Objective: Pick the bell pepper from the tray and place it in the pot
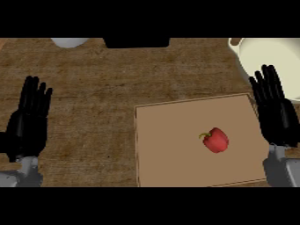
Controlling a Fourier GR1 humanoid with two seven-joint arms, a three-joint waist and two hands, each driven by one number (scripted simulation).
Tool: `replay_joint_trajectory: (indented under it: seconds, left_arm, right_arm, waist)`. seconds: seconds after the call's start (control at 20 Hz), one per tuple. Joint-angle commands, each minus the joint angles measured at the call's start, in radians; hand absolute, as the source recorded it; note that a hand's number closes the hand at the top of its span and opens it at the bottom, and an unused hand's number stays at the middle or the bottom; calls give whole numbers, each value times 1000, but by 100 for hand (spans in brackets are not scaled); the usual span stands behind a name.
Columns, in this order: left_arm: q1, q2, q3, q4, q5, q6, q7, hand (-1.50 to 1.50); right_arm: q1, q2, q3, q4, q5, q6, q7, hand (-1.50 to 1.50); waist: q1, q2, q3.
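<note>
On the brown counter [107,83], the bell pepper [216,140] lies on the tray [171,127], untouched. Both the left hand [29,118] and the right hand [276,110] have straight fingers and hold nothing. The right hand should probably reach for the pepper first, then go to the pot [279,57].

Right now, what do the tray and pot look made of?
Tray: flat tan slab, matte, no grain showing; looks like cardboard or light wood, unclear which. Pot: cream, smooth with a soft sheen at the rim; probably enamel or ceramic.

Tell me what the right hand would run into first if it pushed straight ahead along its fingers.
Probably the pot. The right hand is open beside the tray, its fingers pointing up the view at the pot's rim, though height above the counter is unclear.
</note>
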Motion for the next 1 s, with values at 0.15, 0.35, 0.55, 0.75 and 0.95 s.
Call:
replay_joint_trajectory:
  seconds: [0.15,0.35,0.55,0.75,0.95]
  left_arm:
    - [-49,99,-20,3,-69,-41,30,0]
    - [-73,113,-57,19,-76,-65,75,0]
    - [-135,138,-55,24,-81,-78,127,0]
    - [-164,148,-29,59,-77,-76,158,0]
    - [-133,117,-50,85,-101,-70,130,0]
  right_arm:
    - [-207,-157,147,-8,50,332,-83,150]
    - [-332,-370,234,-81,353,411,-219,150]
    - [-339,-320,232,170,306,539,-568,-150]
    - [-391,-359,253,270,370,634,-825,-150]
    - [-486,-449,300,319,424,690,-841,-150]
  waist:
    - [93,9,-10]
    - [95,10,-16]
    - [93,29,-7]
    - [68,15,-11]
    - [61,10,-14]
